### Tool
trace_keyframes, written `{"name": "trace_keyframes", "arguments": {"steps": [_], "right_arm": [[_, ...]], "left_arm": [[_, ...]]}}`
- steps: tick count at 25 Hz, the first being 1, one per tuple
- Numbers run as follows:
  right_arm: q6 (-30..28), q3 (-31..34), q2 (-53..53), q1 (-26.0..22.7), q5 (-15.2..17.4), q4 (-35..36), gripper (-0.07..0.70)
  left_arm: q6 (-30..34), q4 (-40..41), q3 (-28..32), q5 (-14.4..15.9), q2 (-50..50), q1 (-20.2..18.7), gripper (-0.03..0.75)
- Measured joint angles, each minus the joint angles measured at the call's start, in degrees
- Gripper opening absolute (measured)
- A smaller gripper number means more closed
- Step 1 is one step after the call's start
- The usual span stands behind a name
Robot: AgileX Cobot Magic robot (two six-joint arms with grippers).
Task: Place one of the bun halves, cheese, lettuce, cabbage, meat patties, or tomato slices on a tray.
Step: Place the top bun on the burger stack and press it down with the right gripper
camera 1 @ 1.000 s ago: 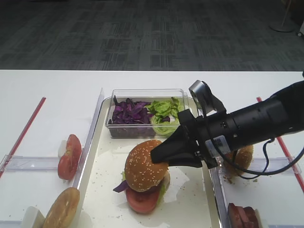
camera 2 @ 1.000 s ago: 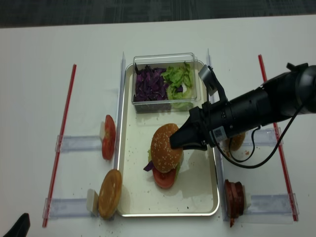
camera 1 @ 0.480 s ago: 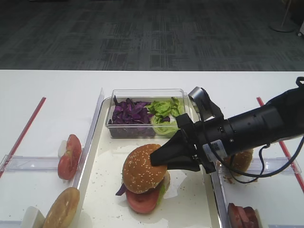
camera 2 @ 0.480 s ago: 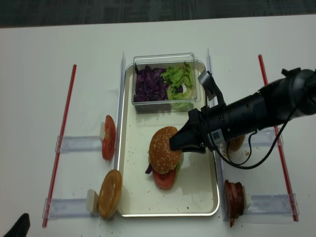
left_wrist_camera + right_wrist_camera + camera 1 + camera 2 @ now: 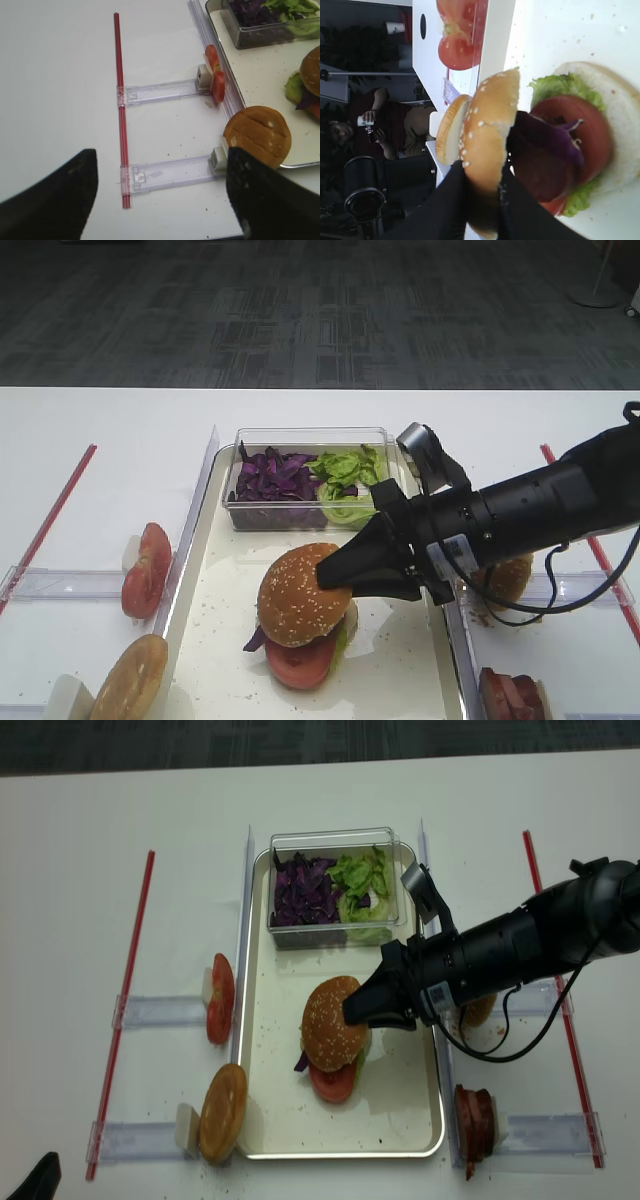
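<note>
right gripper (image 5: 335,573): clamped on the sesame bun top's (image 5: 297,593) right edge, centre frame
bun vs stack (image 5: 300,660): tilted, hanging just over it, so straight down next
left gripper (image 5: 160,190): jaws spread wide, holding nothing

My right gripper (image 5: 352,1011) reached across the tray (image 5: 400,1120) with its jaws clamped on the edge of the sesame bun top (image 5: 330,1023). The bun top sat tilted over a stack showing a tomato slice (image 5: 333,1083), purple cabbage (image 5: 300,1063) and lettuce (image 5: 358,1065). A clear box (image 5: 335,838) of cabbage and lettuce stood at the tray's far end.
</note>
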Motion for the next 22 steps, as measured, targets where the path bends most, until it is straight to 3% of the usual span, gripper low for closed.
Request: {"name": "trace_keyframes", "arguments": {"steps": [16,22], "right_arm": [[1.0,0.0,0.0,0.0,0.0,-1.2,0.171],[2.2,0.0,0.0,0.0,0.0,-1.6,0.266]], "left_arm": [[0.0,0.0,0.0,0.0,0.0,0.0,0.493],[0.0,0.0,0.0,0.0,0.0,0.0,0.492]]}}
